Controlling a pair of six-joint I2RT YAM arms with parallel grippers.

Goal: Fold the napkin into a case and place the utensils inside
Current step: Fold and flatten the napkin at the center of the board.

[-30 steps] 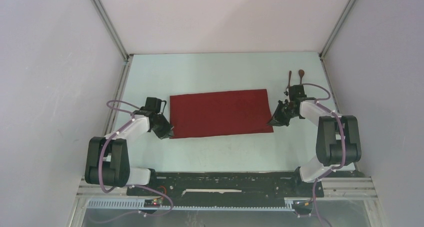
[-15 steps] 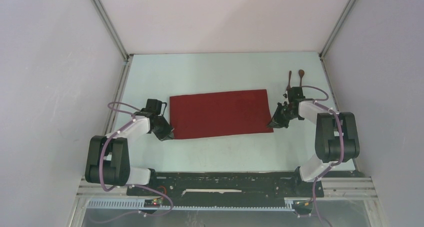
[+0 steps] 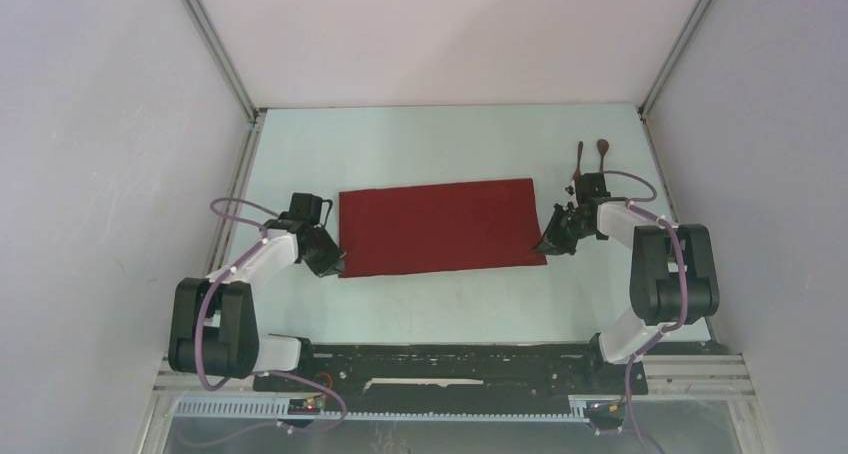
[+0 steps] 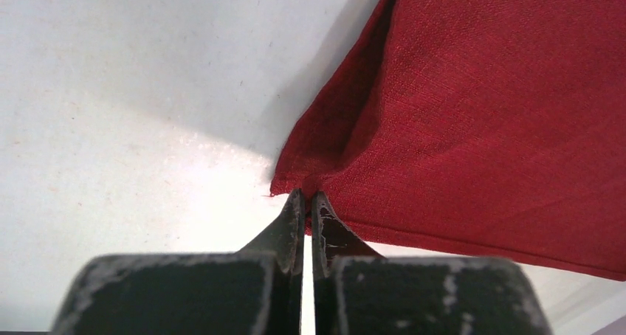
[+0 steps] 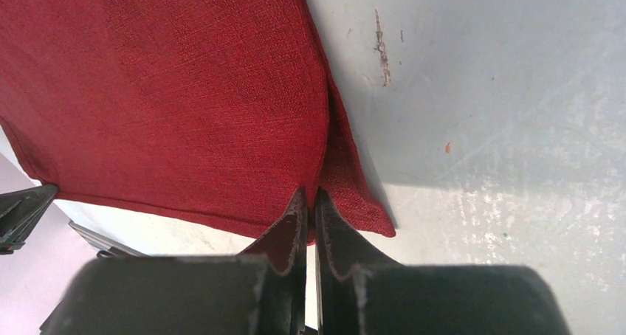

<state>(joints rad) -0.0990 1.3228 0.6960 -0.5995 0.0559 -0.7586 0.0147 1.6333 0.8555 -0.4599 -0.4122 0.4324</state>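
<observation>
Tabletop (image 3: pixel 440 304): napkin (image 3: pixel 438 226) flat at centre, a wide oblong. Left gripper (image 4: pixel 304 202) pinches its near-left corner, right gripper (image 5: pixel 310 206) its near-right corner. Fork (image 3: pixel 579 159) and spoon (image 3: pixel 602 152) lie far right. Folding step; next, probably release both corners.

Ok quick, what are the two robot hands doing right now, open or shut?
Left gripper: closed, pinching the near left corner of the napkin.
Right gripper: closed, pinching its near right corner.
</observation>
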